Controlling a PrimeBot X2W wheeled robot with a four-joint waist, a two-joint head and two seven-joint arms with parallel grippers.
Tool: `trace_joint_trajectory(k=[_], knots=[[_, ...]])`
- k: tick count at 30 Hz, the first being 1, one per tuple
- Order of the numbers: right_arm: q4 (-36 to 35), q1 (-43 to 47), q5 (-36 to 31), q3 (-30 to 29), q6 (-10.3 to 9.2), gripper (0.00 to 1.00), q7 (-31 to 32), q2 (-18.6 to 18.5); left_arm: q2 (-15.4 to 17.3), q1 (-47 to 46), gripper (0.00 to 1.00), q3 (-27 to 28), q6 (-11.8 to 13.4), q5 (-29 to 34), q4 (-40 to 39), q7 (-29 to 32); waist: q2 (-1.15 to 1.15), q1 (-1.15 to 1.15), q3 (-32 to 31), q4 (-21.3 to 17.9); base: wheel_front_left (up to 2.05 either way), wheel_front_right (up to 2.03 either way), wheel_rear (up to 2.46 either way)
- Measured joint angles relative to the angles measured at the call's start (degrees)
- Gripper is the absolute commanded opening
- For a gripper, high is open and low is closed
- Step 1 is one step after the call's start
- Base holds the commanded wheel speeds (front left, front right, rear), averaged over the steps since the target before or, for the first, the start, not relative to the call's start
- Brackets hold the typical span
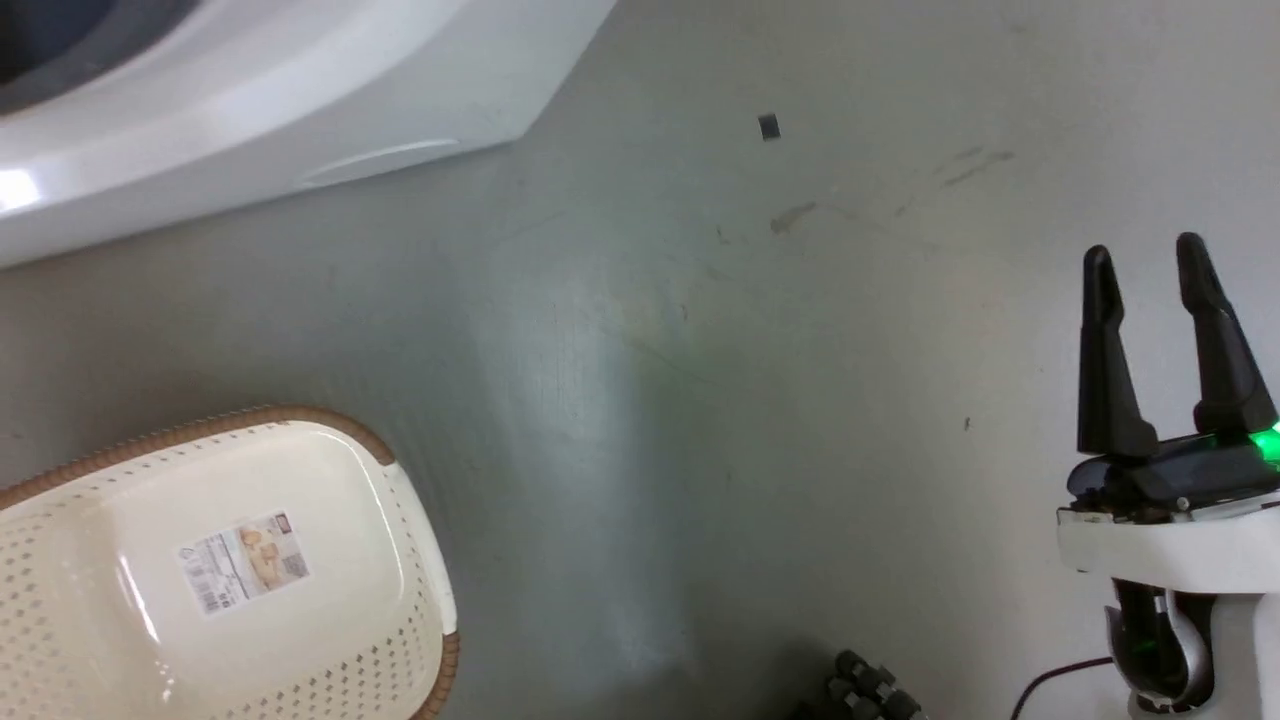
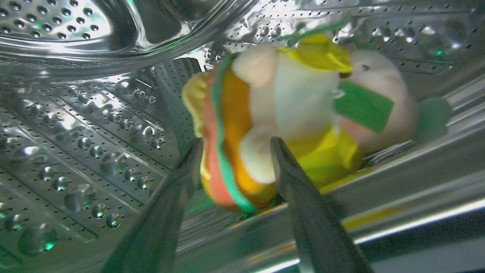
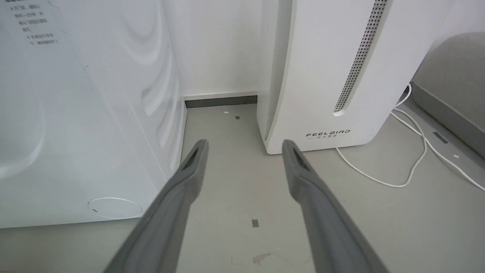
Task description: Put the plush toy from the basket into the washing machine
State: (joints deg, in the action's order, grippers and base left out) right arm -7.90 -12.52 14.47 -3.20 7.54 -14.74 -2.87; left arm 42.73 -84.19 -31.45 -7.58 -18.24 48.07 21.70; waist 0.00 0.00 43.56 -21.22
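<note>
Now we see the small soft burger-like plush toy (image 2: 295, 94), orange, red, green and yellow, inside the shiny steel drum (image 2: 75, 125) of the big white washing machine (image 1: 250, 110). Our left gripper (image 2: 235, 148) has its dark fingers (image 2: 303, 197) apart, one on each side of the toy. Our right gripper (image 1: 1143, 250) hangs over the grey floor (image 1: 700, 400), fingers apart, holding nothing. The cream plastic basket with holes (image 1: 240, 417) sits on that floor.

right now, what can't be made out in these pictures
- Left wrist view: the plush toy is motion-blurred, so whether the left tool grips it or just flanks it is unclear.
- Head view: the washing machine is cut off by the top and left edges.
- Head view: the basket runs off the left and bottom edges; its label print is too small to read.
</note>
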Motion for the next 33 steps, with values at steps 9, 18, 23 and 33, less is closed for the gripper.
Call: trace_joint_trajectory(k=[9,18,23,33], knots=[[0.7,0.4,-3.9,-3.0,0.00,1.00,0.0,0.0,-5.7,9.0,1.00,-0.6,0.0,-5.3,4.8,-11.8,0.00,0.00,-8.4,2.8,0.00,0.00,0.00],[0.7,4.3,-7.6,-5.6,0.00,1.00,0.0,0.0,-11.9,22.0,1.00,1.9,2.0,-10.2,6.4,-28.0,0.00,-0.01,-21.4,7.7,0.00,0.00,0.00],[0.8,7.2,-8.5,-6.7,0.00,1.00,0.0,0.0,-14.9,31.0,1.00,5.4,4.8,-14.2,2.5,-35.1,0.00,-0.01,-28.1,10.4,0.00,0.00,0.00],[1.3,11.9,-8.5,-7.0,0.00,1.00,0.0,0.0,-16.1,54.8,1.00,11.8,12.0,-15.1,-21.3,-36.4,0.00,-0.02,-37.6,15.7,0.00,0.00,0.00]])
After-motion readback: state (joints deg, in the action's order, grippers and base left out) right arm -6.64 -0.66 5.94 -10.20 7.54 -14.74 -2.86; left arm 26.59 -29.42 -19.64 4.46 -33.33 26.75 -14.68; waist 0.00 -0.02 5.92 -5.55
